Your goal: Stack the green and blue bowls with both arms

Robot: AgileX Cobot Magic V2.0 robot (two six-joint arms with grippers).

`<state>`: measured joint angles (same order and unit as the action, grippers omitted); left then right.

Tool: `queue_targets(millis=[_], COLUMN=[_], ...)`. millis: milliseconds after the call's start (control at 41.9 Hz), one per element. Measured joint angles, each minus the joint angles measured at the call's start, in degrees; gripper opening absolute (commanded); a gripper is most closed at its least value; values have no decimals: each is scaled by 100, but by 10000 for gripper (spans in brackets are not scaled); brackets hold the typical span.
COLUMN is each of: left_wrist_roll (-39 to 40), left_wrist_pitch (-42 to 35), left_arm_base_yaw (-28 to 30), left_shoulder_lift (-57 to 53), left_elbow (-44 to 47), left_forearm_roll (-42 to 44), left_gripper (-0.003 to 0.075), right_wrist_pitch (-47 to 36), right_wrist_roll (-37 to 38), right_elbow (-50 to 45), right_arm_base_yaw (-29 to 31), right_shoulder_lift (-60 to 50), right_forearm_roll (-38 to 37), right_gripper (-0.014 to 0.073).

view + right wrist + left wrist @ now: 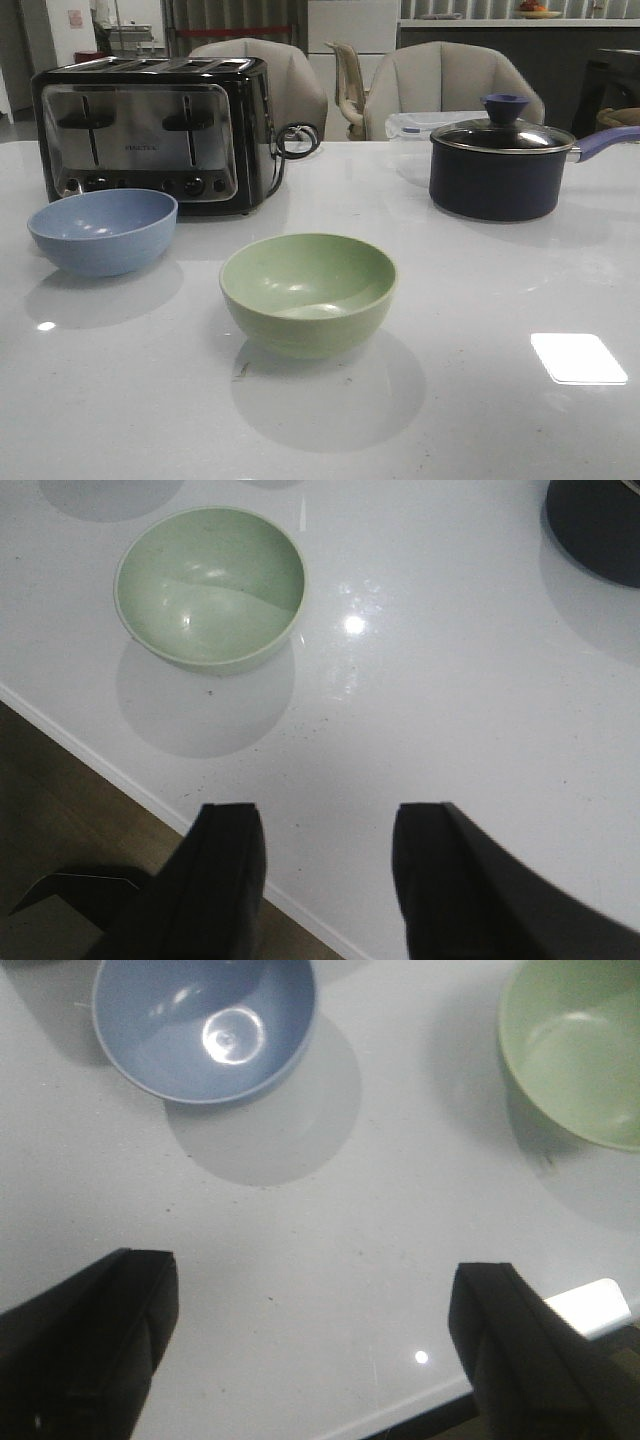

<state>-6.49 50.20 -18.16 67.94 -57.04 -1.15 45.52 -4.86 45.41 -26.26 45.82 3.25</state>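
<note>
A broad, glossy white counter (500, 300) is seen filling the front view, with pale upholstered chairs (450, 85) drawn up behind its far edge. On the far left of the counter a black and chrome four-slot toaster (155, 130) is stood, its cord looped at its right side. Well apart from it, on the far right, a dark navy saucepan (500, 170) is placed, closed by a glass lid with a blue knob (505, 105), its handle turned to the right.

The green bowl (308, 292) is set upright near the middle of the counter, toward the near edge, and nothing is seen inside it. The blue bowl (103, 230) is set upright to its left and a little further back, just in front of the toaster; the two bowls are near each other but not touching, and neither is stacked on the other.

Neither arm is shown in the front view. In the left wrist view the left gripper (315, 1345) is held above the bare counter with its fingers wide apart and nothing between them, both bowls lying beyond it. In the right wrist view the right gripper (325, 880) is held over the near edge of the counter, its fingers parted and holding nothing, the green bowl lying ahead of it.
</note>
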Motion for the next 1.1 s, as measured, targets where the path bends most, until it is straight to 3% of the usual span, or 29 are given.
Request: queue_targets(millis=[405,763,858,1097], left_wrist_roll=[30,24,24,24], left_wrist_pitch=[-55,-228,-253,-366], left_arm_base_yaw=[1340,1524,1524,1524], left_shoulder_lift=[2752,4450,4688,4806], left_elbow=[-1840,-2829,-2922,-2946], left_forearm_roll=[-365,-615,-654,-654], left_gripper=[602,591,503,192], right_wrist_pitch=[2,12,12,12], right_wrist_roll=[0,0,0,0], right_elbow=[0,0,0,0], right_arm_base_yaw=[0,0,0,0], right_shoulder_lift=[0,0,0,0], right_forearm_roll=[0,0,0,0], right_gripper=[423,423,423,423])
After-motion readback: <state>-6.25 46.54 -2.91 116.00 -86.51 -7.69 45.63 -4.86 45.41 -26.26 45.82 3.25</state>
